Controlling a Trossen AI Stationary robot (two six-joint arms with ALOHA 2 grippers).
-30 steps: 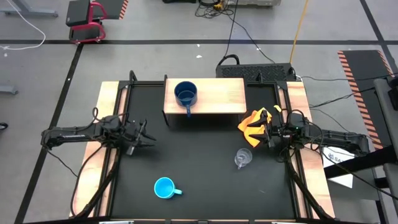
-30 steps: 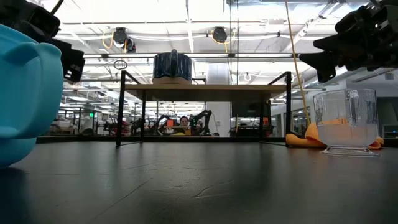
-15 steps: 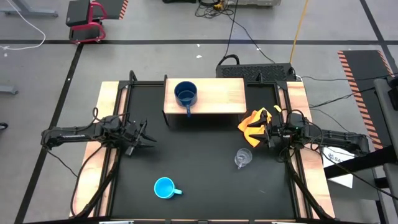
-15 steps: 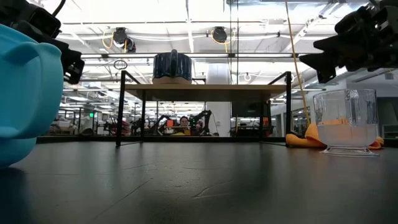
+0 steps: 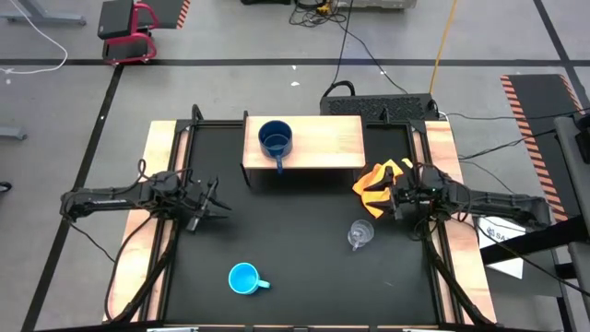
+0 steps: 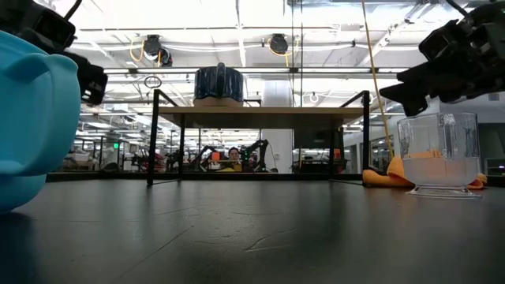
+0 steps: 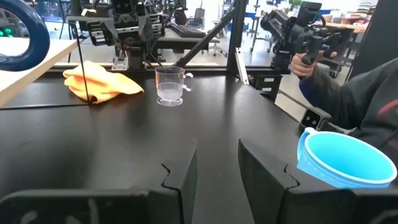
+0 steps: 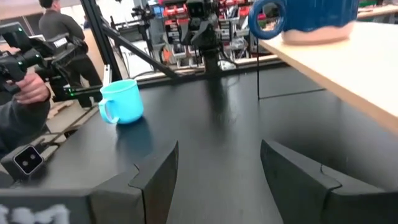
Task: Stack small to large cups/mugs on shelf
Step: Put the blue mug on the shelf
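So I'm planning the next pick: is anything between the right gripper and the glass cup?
Nothing visible is. The right gripper, open, hangs beside the glass cup with bare black table between them; the orange cloth lies on its far side, toward the shelf.

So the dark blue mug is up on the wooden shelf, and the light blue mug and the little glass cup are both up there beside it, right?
Not quite. The dark navy-blue mug does stand on the shelf, but the light sky-blue mug and the clear glass cup are still down on the black table, apart from each other. The high view shows it.
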